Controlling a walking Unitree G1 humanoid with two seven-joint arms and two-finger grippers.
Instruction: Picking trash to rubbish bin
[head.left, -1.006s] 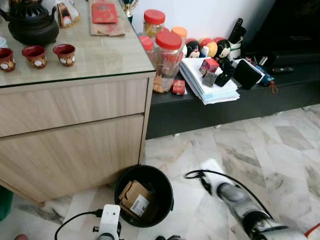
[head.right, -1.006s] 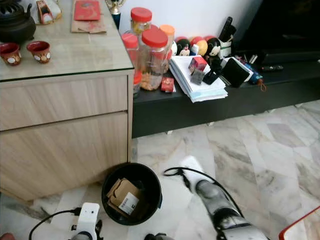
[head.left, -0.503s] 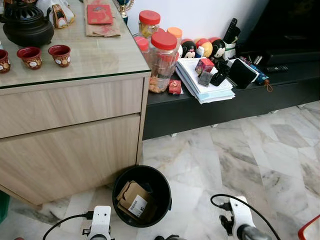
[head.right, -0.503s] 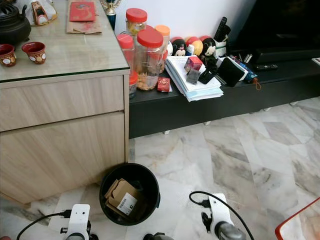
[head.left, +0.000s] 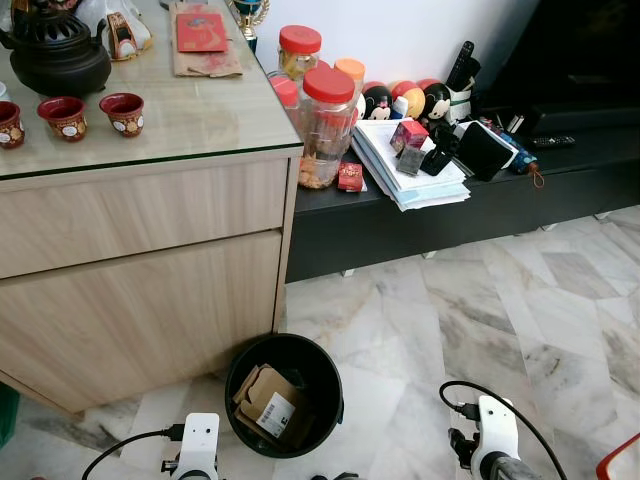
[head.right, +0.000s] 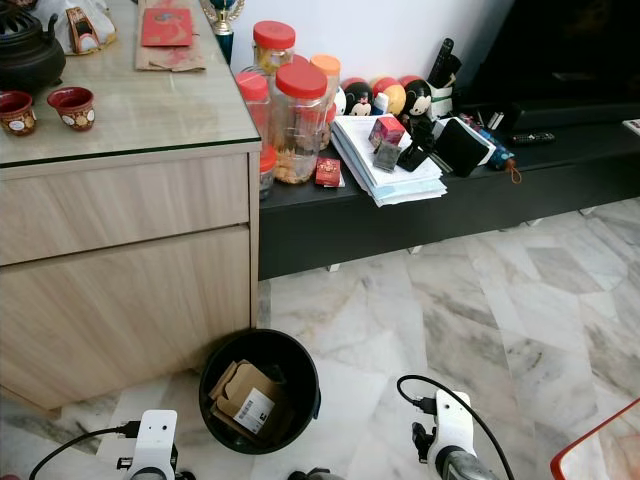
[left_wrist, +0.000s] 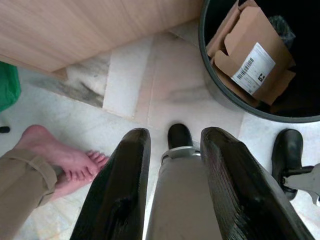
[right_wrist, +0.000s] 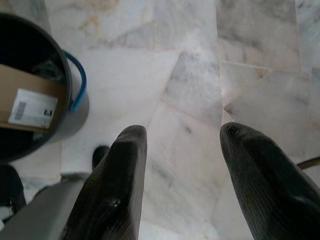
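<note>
Rubbish bin (head.left: 285, 395), black and round, stands on the marble floor (head.left: 520, 300) at the foot of the wooden cabinet (head.left: 140, 280); we see a flattened cardboard box (head.left: 270, 405) with a barcode label inside it. Left pincer (left_wrist: 170, 150) hangs beside the bin with its fingers spread, holding nothing. Right pincer (right_wrist: 182, 150) hangs over bare floor, likewise spread wide and empty. A person's bare foot (left_wrist: 55, 160) rests nearby.

I see a round black plastic rubbish bin (head.left: 285, 395) upright on the marble floor, a folded brown cardboard box (head.left: 270, 402) with a white label inside.
</note>
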